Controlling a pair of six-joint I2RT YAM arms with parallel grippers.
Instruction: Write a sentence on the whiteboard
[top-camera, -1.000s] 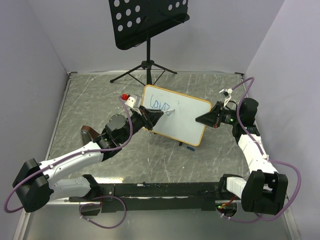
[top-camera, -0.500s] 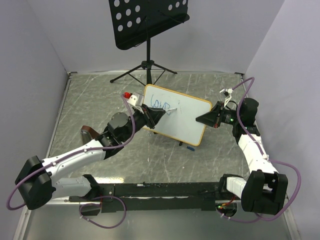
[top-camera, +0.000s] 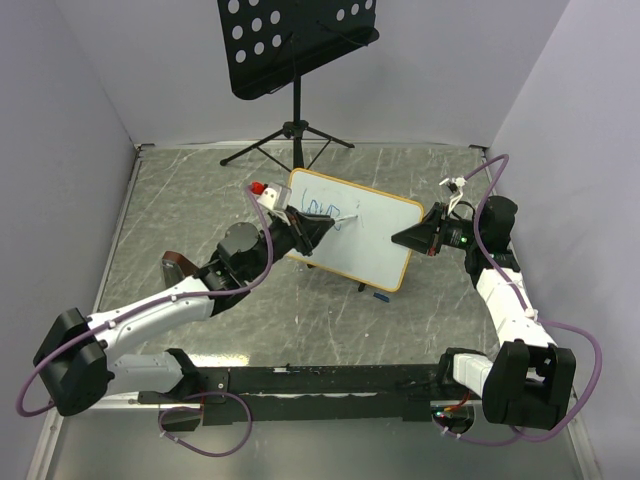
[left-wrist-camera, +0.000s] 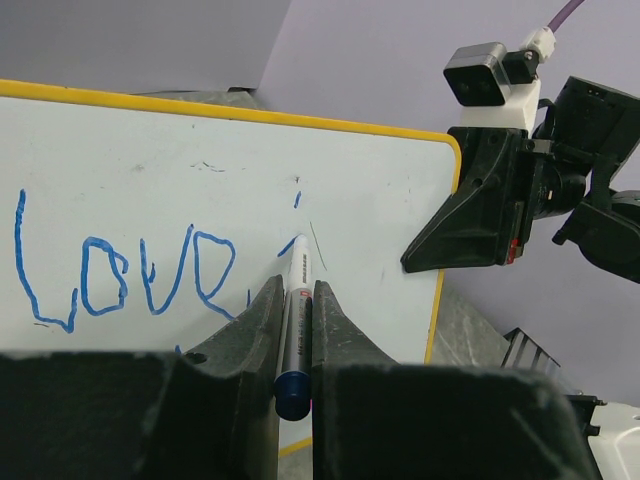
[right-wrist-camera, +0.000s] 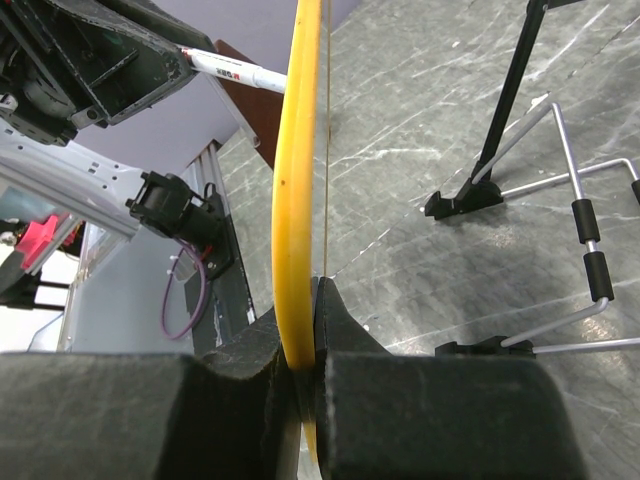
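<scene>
The whiteboard (top-camera: 365, 235), white with a yellow-wood frame, stands tilted mid-table. Its face fills the left wrist view (left-wrist-camera: 150, 180); only its edge shows in the right wrist view (right-wrist-camera: 298, 150). The blue sentence (left-wrist-camera: 120, 275) reads "love", with short fresh strokes to its right; it also shows in the top view (top-camera: 322, 209). My left gripper (top-camera: 318, 231) is shut on a white marker (left-wrist-camera: 296, 290) with a blue end cap; its tip is at the board just right of "love". My right gripper (top-camera: 405, 238) is shut on the board's right edge (right-wrist-camera: 303, 330).
A black perforated music stand (top-camera: 295, 45) on a tripod stands at the back; the whiteboard's own stand shows in the right wrist view (right-wrist-camera: 500, 160). A small blue cap (top-camera: 380, 297) lies on the table below the board. Grey walls close in the left, right and back.
My left gripper has moved the marker to the right along the board, past the end of "love", and new short blue strokes have appeared there. The right arm and board have not moved.
</scene>
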